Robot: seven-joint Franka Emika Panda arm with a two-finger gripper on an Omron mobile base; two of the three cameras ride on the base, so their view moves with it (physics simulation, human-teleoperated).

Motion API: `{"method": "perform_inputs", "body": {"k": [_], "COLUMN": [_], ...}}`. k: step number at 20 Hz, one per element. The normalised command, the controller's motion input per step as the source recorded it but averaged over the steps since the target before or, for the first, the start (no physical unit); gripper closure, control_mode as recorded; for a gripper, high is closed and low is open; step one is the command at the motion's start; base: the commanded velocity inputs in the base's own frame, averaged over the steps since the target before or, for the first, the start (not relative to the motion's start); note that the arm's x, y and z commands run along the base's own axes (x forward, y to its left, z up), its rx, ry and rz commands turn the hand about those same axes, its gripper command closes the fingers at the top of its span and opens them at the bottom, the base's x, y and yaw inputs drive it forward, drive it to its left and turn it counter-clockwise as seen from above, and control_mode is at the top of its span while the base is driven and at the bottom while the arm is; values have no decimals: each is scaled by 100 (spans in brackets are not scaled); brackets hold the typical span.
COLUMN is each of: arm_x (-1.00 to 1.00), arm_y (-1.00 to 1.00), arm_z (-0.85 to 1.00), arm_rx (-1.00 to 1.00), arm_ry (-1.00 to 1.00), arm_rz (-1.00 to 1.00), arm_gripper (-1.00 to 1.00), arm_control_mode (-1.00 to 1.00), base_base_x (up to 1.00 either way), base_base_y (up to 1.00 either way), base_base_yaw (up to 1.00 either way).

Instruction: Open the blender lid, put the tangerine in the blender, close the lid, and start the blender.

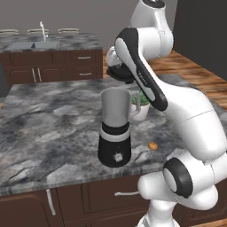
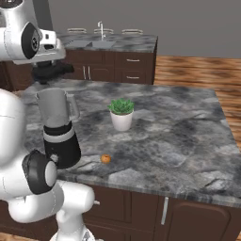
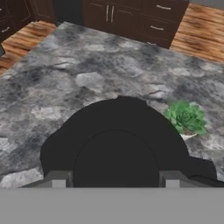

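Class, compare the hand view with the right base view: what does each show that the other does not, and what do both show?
Hand view alone: the black lid seen close from above, between the claw's fingertips. Right base view alone: the lidless blender, the tangerine right of its base, and the sink on the far counter. Both: the marbled counter and the potted plant.

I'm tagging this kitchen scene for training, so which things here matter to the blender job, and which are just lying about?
Part of the job:
- blender, jar top open
- blender lid, lifted off, at the claw
- tangerine, on the counter right of the blender's base

Just lying about:
- potted plant
- sink and faucet on the far counter
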Motion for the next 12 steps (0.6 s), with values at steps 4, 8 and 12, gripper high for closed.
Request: {"method": "perform_inputs", "body": {"k": [4,8,12], "arm_x": [-53,-50,-28], "arm_y": [-97,-100,-100], "arm_z": [0,0,-13], "arm_rx": [0,0,0], "arm_ry": [-12,-7,0], "arm_rz": [0,-2,-4], "arm_gripper": [100,100,100], "arm_control_mode": [-100,-100,-100], "base_base_x": [0,0,0], "base_base_y": [0,0,0], "base_base_yaw": [0,0,0]}}
